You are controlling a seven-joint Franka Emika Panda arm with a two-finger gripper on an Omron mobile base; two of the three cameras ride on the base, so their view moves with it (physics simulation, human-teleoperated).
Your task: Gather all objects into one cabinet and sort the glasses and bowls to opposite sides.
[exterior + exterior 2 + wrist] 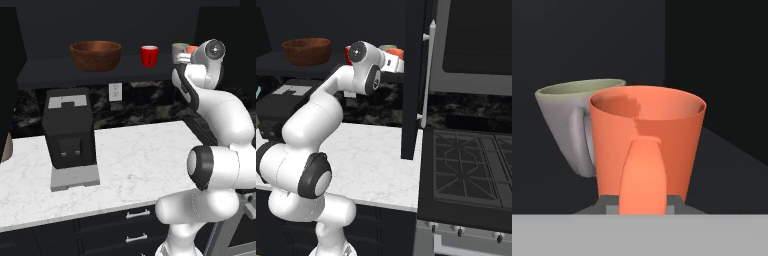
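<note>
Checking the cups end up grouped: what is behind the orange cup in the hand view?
Behind the orange cup stands the off-white mug, handle facing the camera, before the dark cabinet wall. The cup covers the mug's right side.

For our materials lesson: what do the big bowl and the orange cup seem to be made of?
Bowl: probably wood, with brown grain streaks and a soft sheen. Orange cup: perhaps plastic or glazed ceramic, being flat, even, matte colour with no pattern; this rendered look leaves it open.

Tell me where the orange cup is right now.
The orange cup is in the hand at the right end of the cabinet shelf, just in front of the off-white mug, with the red cup farther left.
</note>
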